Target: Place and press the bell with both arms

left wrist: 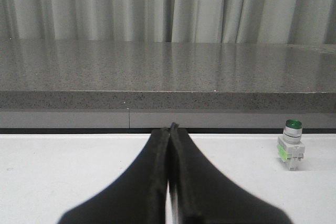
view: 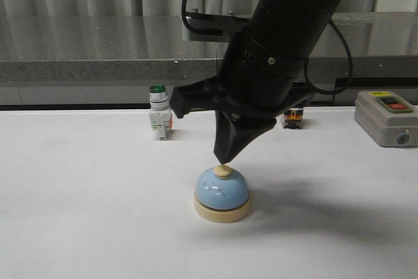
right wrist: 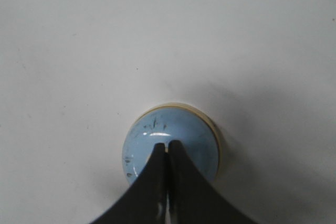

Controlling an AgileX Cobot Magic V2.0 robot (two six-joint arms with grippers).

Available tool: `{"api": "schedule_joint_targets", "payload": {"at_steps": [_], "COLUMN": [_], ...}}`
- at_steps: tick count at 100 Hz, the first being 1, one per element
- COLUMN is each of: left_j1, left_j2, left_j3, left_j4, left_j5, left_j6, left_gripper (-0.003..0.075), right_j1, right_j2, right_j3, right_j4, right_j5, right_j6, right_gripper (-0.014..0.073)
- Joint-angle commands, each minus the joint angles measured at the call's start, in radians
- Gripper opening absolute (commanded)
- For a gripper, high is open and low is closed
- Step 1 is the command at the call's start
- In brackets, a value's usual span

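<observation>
- The bell (view: 222, 194) is sitting upright on the white table (view: 78, 213), near the middle.
- The right gripper (view: 224, 159) is pointing down at a tilt, fingers pressed together, its tip meeting the cream button (view: 223, 170).
- The left gripper (left wrist: 169, 129) is keeping its fingers pressed together too, pointing level toward the back, with the green-capped switch (left wrist: 291, 145) off to its right.

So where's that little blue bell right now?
In the front view, the bell sits on the white table near the middle, directly beneath the right gripper, with the green-capped switch farther back to its left.
</observation>
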Motion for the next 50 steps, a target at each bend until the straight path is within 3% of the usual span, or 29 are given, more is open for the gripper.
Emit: {"api": "schedule_joint_targets", "payload": {"at_steps": [1,50], "left_j1": [0.001,0.001], "left_j2": [-0.032,-0.032], "left_j3": [0.055,0.055], "left_j4": [0.002,0.002], "left_j5": [-0.081,-0.081], "left_j6": [-0.011,-0.011], "left_gripper": [-0.0021,-0.0021], "right_j1": [0.006,-0.027], "right_j2": [-0.024,-0.147], "right_j3": [-0.03,-0.029], "right_j4": [0.011,-0.018], "right_j5": [-0.018,0.004], "right_j6": [-0.015,-0.015], "right_gripper": [-0.0064,-0.0064]}}
